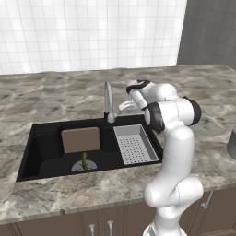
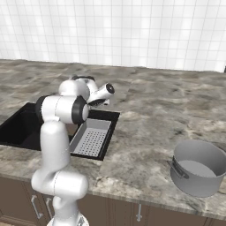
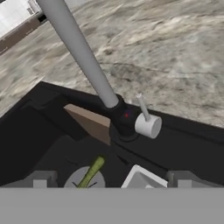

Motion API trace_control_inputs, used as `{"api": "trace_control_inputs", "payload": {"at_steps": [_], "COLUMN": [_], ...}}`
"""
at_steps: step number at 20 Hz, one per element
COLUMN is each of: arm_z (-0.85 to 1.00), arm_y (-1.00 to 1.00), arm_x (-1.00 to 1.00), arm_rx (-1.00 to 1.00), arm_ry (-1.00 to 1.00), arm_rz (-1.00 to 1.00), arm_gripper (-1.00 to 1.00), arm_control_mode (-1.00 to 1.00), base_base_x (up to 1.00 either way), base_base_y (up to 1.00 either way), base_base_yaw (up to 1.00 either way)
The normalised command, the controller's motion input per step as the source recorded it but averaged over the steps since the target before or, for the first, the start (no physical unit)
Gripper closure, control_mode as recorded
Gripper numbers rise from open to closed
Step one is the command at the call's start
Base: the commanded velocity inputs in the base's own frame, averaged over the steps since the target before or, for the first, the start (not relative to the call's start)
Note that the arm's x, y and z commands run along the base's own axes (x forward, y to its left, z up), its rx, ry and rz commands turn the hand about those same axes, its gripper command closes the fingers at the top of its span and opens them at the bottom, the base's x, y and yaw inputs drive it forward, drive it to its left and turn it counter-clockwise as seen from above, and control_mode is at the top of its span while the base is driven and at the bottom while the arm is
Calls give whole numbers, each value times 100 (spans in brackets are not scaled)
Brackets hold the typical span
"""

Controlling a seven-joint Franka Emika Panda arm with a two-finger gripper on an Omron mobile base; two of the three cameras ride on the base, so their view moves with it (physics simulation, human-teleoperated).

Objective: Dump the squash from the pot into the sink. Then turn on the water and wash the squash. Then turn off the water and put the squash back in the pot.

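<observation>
Squash [image 1: 85, 160]: small, slim, yellow-green, smooth-skinned; lies in the sink [image 1: 41, 143] on the round grey drain [image 1: 84, 166], its long axis running from the front of the basin toward the back wall. Dumping judged done; washing not yet begun, as no water shows at the spout

Sink: black, matte, rectangular recessed basin set in the tabletop [image 1: 55, 97]. Also holds a brown flat rectangular board [image 1: 80, 139] leaning at the back wall, and a grey perforated strainer tray [image 1: 135, 144] at its right end

Faucet [image 1: 108, 102]: grey brushed metal, tall curved spout rising from a dark base at the back rim of the sink. In the hand view the spout is a thick grey tube crossing up to the upper left; a small pale cylindrical knob with a thin lever [image 3: 146, 122] stands just right of its base

Hand [image 3: 111, 180]: jaws wide apart, holding nothing; poised above the back right part of the sink, near the faucet. Key relation: the lever lies ahead of the hand and slightly to the right between the two dark finger tips' line, just beyond them, not touching; the squash lies lower and left of that line. Next move judged a short reach to the lever

Pot [image 2: 197, 167]: grey brushed-metal cylinder, loop side handle, upright and empty on the tabletop, well apart to the right of the sink

Tabletop: mottled grey-brown stone; white tiled wall [image 1: 92, 32] behind
</observation>
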Motion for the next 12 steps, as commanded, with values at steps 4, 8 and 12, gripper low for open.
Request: {"api": "trace_control_inputs", "payload": {"at_steps": [4,8,12], "arm_z": [-14,-7,-7], "arm_y": [3,4,2], "arm_x": [0,3,12], "arm_rx": [0,0,0], "arm_ry": [-12,-11,-2], "arm_rz": [-5,-7,-8], "arm_gripper": [-100,-100,-100], "arm_control_mode": [-100,-100,-100], "base_base_x": [0,0,0], "base_base_y": [0,0,0], "base_base_yaw": [0,0,0]}}
